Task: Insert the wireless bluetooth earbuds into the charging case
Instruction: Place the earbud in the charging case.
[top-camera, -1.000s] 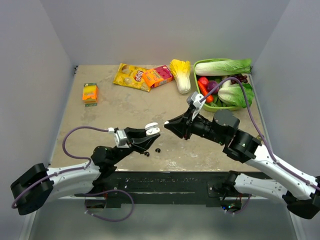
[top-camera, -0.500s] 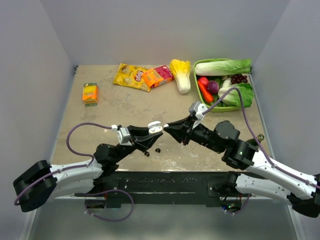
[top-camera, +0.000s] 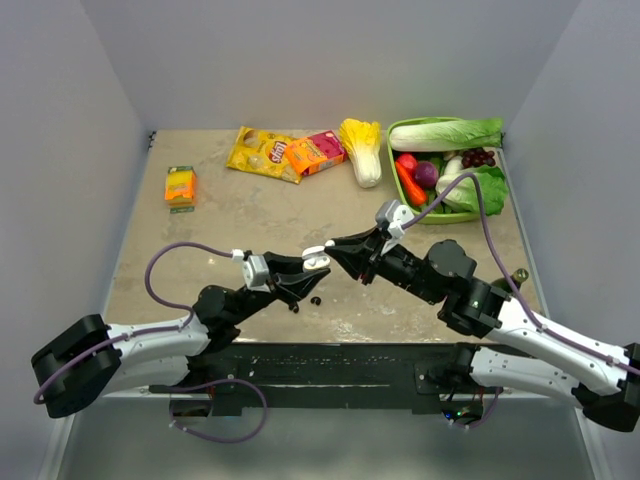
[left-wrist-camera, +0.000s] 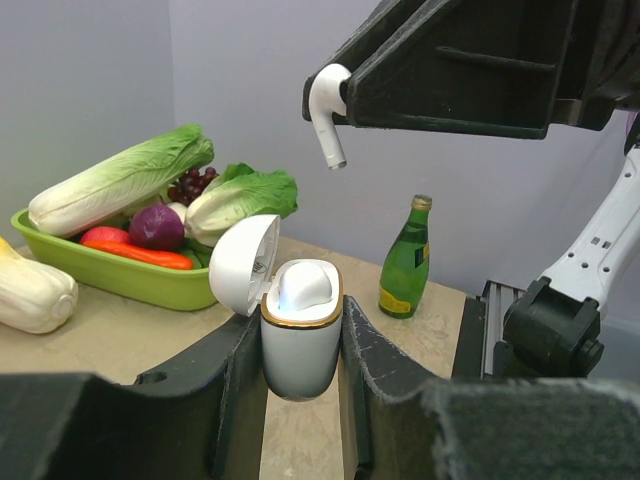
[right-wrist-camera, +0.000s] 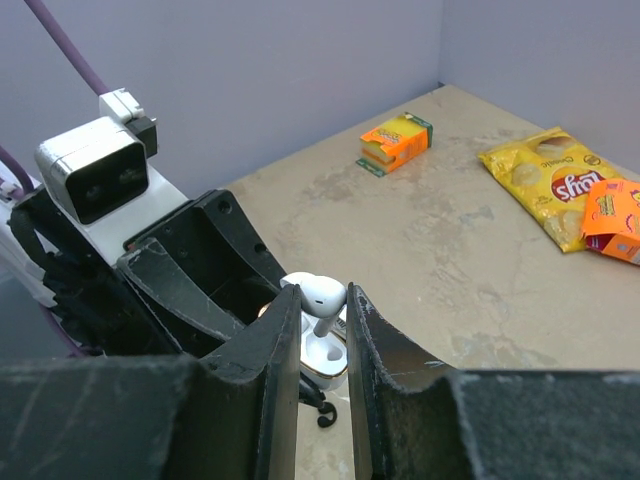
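Note:
My left gripper (left-wrist-camera: 300, 352) is shut on the white charging case (left-wrist-camera: 300, 335), which has a gold rim and stands upright with its lid (left-wrist-camera: 243, 265) hinged open. A rounded white form fills part of its mouth. My right gripper (right-wrist-camera: 323, 300) is shut on a white earbud (right-wrist-camera: 325, 296), stem pointing down, just above the case (right-wrist-camera: 327, 357). The left wrist view shows that earbud (left-wrist-camera: 328, 115) hanging apart from the case, above and slightly right. In the top view both grippers meet near the case (top-camera: 314, 259). Two black earbuds (top-camera: 316, 299) lie on the table below.
A green basket (top-camera: 415, 212) of vegetables stands at the back right, with a pale cabbage (top-camera: 362, 150), an orange box (top-camera: 314, 152) and a yellow chips bag (top-camera: 262, 153) left of it. A small orange pack (top-camera: 180, 186) lies far left. A green bottle (left-wrist-camera: 405, 262) stands near the right edge.
The left arm has closed in on the right one. The left gripper carried the case rightward, and the right gripper held the white earbud nearly still; it hangs over the open case.

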